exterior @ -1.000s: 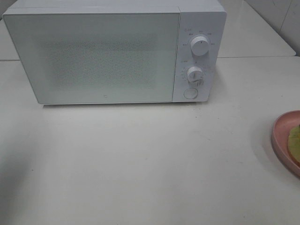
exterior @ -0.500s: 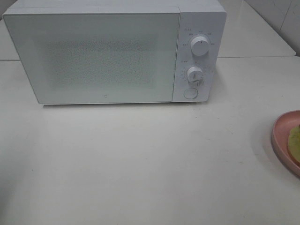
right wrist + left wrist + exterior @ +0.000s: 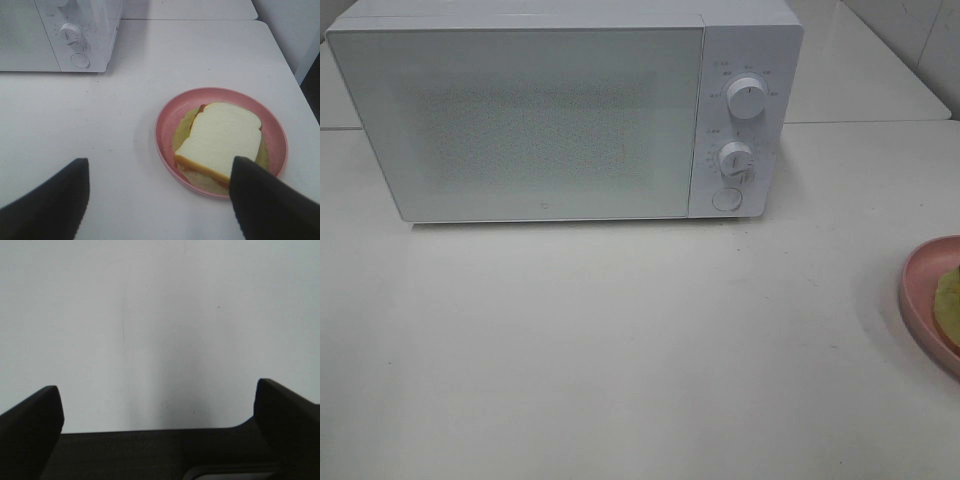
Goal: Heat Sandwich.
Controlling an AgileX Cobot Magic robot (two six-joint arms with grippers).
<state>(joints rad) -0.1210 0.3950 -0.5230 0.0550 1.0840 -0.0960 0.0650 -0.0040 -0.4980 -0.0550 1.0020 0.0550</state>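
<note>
Appliance: white boxy microwave oven (image 3: 560, 115) with a speckled glass door, shut, at the back of the white table (image 3: 620, 350).
Controls: two white round dials, upper (image 3: 747, 100) and lower (image 3: 735, 159), with a round white button (image 3: 725, 199) below them, on the oven's right panel.
Dish: pink round plate (image 3: 165, 130) on the table, well apart from the oven, toward the right edge of the high view (image 3: 920, 300).
Food: sandwich (image 3: 220, 140) of white bread with tan crust and pale green leafy filling, lying flat on the plate.
Left gripper (image 3: 157, 410): dark fingers spread wide, nothing between them, only bare table beneath.
Right gripper (image 3: 160, 200): dark fingers parted and released, hovering above the table near the plate; one fingertip (image 3: 260, 195) overlaps the plate's near rim in its own view; whether it touches cannot be told.
</note>
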